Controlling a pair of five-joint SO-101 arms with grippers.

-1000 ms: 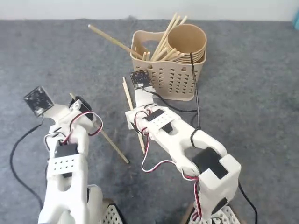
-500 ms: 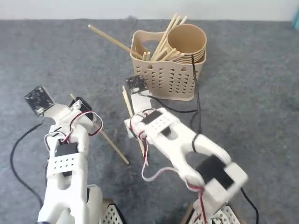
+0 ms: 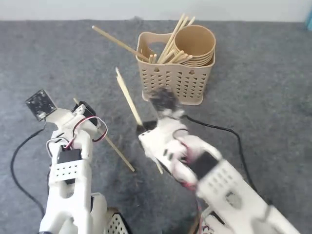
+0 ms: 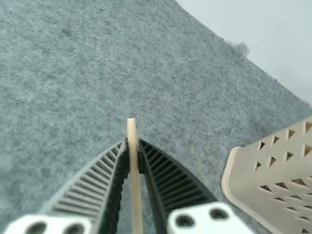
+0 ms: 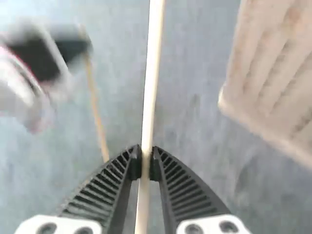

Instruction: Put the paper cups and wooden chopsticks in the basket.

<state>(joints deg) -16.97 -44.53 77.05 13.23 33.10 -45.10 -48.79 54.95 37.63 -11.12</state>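
Grey carpeted tabletop [image 3: 273, 73], one basket, two arms, each pincer gripping a chopstick.
I am seeing the perforated beige basket [image 3: 173, 83] standing at the far side. It is holding a nested stack of paper cups [image 3: 196, 44] and a bundle of wooden chopsticks [image 3: 173, 36] leaning out over its rim, and I cannot count either exactly. My left pincer [image 4: 131, 146] is clamping one chopstick [image 4: 131, 129] low over the carpet. My right pincer [image 5: 145, 155] is clamping a second chopstick [image 5: 153, 73] near the basket's wall.
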